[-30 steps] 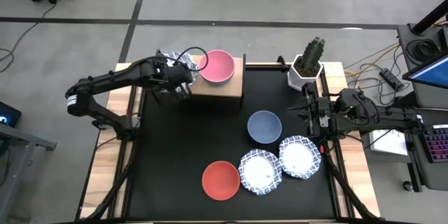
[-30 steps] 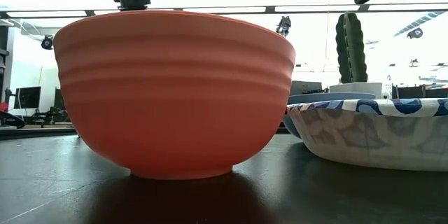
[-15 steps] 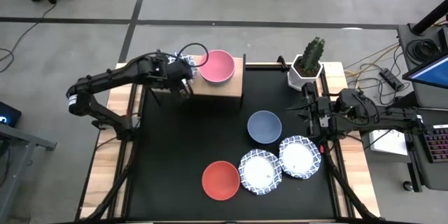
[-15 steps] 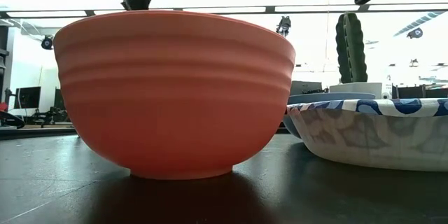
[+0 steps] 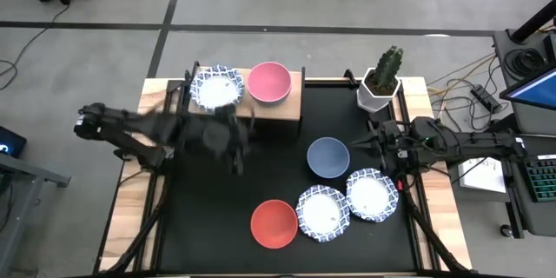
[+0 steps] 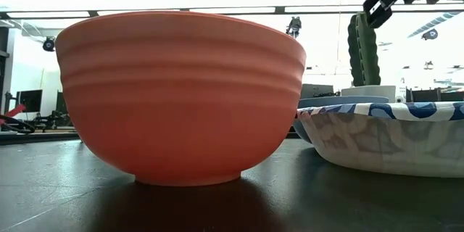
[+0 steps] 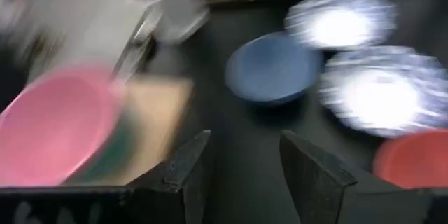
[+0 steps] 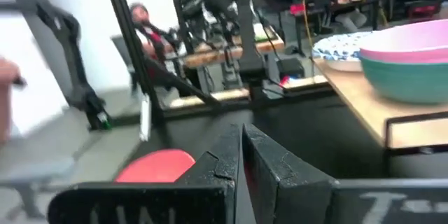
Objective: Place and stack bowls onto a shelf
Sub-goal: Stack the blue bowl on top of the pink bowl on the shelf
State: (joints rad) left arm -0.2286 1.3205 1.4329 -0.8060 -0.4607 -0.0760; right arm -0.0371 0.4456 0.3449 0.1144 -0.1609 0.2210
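A light-brown wooden shelf on a thin black frame stood at the far edge of the black mat. On it sat a round white bowl with a blue-patterned rim at the left and, just beside it, a smooth pink bowl. The right wrist view showed what the overhead camera could not: the pink bowl was nested in a green bowl.

The left gripper hung blurred over the mat, near the shelf's front; its own camera showed the two dark fingers spread apart and holding nothing. The right gripper hovered at the mat's right side, just beside a plain blue-grey bowl, its fingers pressed together on nothing.

Nearer the front, a red bowl, ribbed around its outside in the low view, lay left of two more blue-rimmed white bowls that touched each other. A ridged green cactus in a white faceted pot stood at the far right corner.
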